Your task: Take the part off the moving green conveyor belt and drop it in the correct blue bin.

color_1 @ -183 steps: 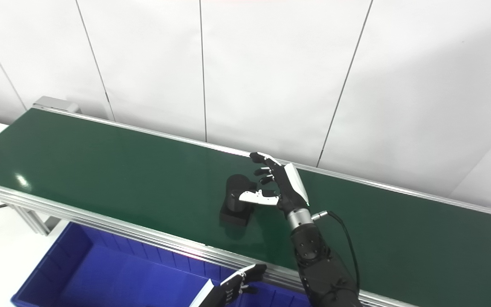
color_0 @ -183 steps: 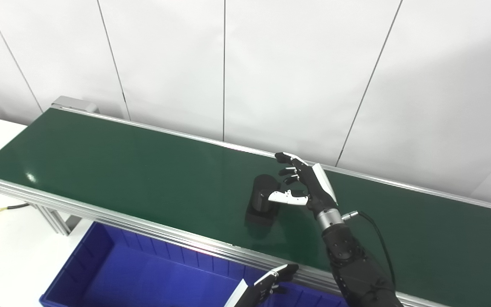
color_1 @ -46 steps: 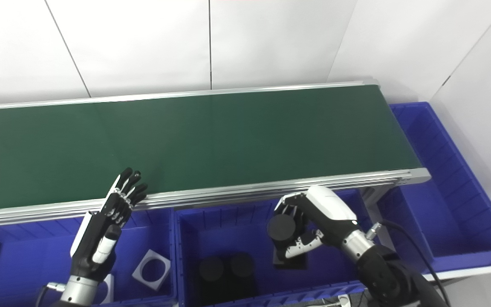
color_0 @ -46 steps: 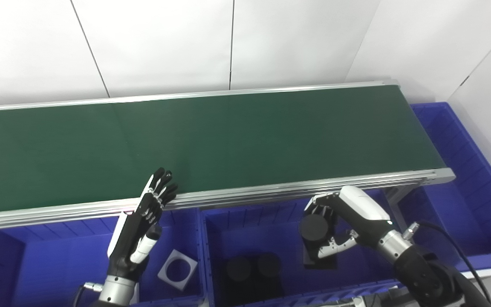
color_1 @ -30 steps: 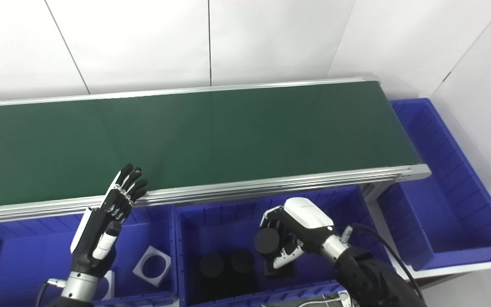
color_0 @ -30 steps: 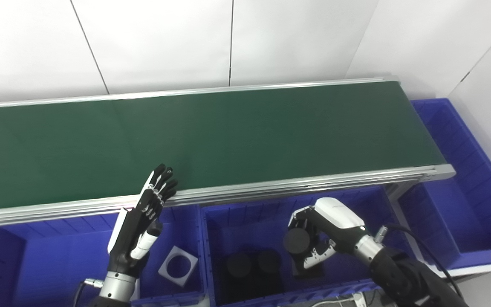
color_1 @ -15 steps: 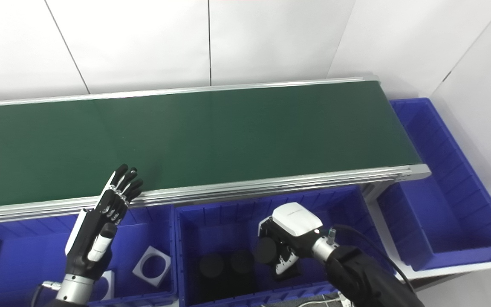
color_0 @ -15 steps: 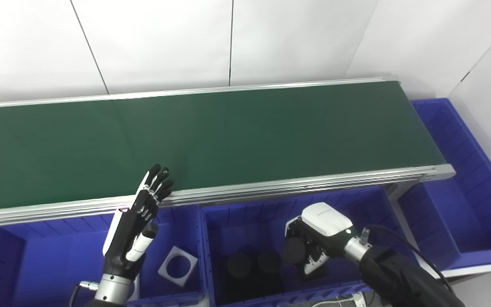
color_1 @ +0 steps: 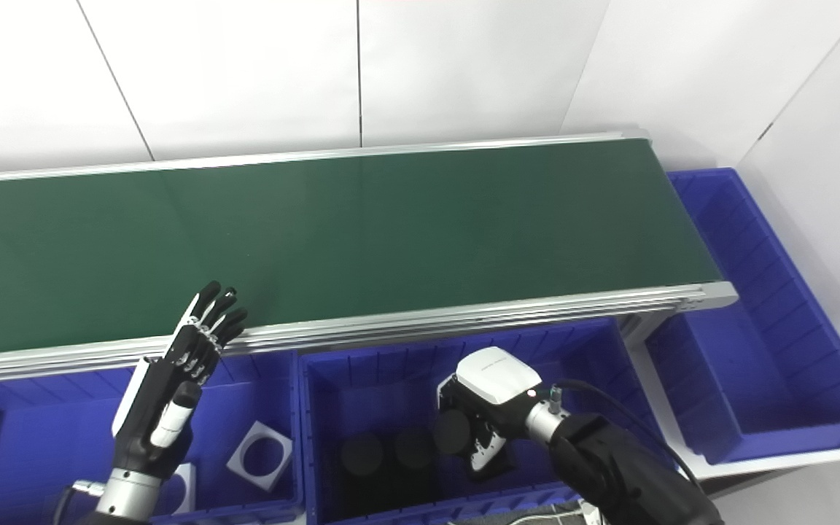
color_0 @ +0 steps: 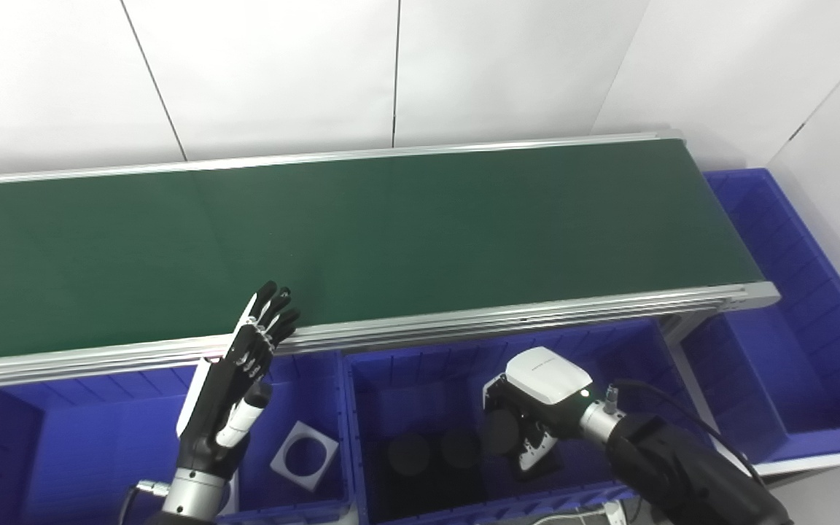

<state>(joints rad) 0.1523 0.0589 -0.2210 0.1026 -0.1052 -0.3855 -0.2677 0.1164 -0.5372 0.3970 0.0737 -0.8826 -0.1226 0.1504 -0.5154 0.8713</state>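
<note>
A white panelled wall point(color_0: 281, 73) is seen behind the scene, divided by thin dark seams that run down it. At the right, a second white panel point(color_0: 835, 124) is set at an angle, and a corner is formed where the two meet. Even, soft light is cast over the panels, with only faint shading near that corner, and a strip of white surface point(color_1: 784, 464) is seen at the lower right.

Two head cameras, looking down — shared conveyor belt point(color_0: 391, 219)
</note>
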